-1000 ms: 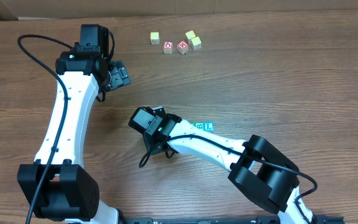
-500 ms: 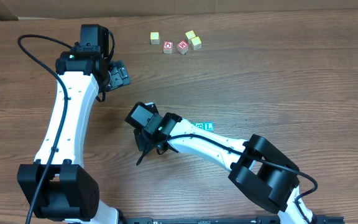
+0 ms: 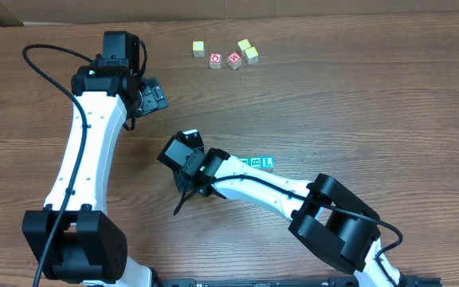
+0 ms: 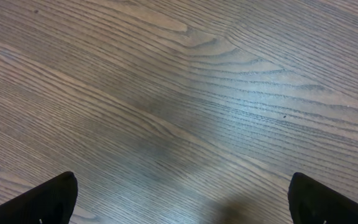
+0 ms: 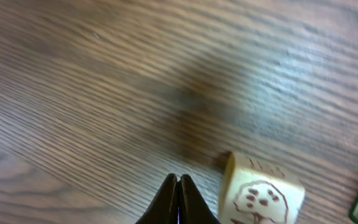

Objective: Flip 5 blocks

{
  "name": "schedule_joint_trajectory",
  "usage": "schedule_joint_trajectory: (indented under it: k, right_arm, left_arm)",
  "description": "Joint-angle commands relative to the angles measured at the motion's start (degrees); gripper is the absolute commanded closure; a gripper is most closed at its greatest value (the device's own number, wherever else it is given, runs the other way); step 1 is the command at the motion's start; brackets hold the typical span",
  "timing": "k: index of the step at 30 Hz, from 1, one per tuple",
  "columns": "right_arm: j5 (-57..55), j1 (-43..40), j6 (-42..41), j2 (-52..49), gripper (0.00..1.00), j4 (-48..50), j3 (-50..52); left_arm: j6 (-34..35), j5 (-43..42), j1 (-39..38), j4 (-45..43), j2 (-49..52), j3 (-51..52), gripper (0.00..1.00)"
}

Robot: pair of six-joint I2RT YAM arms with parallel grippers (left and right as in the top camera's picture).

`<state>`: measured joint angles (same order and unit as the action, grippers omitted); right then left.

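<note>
The blocks (image 3: pixel 257 163) lie in a short teal and white row at mid-table, just beside the right arm; in the right wrist view a pale block (image 5: pixel 261 194) with a brown printed picture sits just right of the right gripper (image 5: pixel 179 191), apart from it; that gripper is clenched on nothing, its tips pressed together above the table (image 5: pixel 92 93); the left gripper (image 3: pixel 153 96) hangs released, jaws wide, well apart from the blocks; yellow and red cubes (image 3: pixel 225 54) sit at the far edge. Each block looks small, light and stiff, likely wood with smooth printed faces; it should not crush or chip, but it will probably skid or topple at a slight nudge; the best hold seems to be two opposite side faces, squarely and near mid-height, with the fingertips alone; where neighbours touch, the free sides are the ones to take, or the end block first.
</note>
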<state>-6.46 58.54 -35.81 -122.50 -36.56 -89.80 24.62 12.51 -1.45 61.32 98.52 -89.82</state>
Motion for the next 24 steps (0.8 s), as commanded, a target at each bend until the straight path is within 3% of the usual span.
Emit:
schedule_joint_trajectory:
  k: [1,24]
  right_arm:
    - [-1.6,0.3,-0.2,-0.7,0.96,-1.2,-1.3]
    - [-8.6,-2.0,-1.7,-0.7,0.95,-3.8,-1.3]
  left_arm:
    - [-0.6,0.9,0.3,-0.1,-0.3,-0.8,0.00]
    - [-0.6,0.9,0.3,-0.1,-0.3,-0.8,0.00]
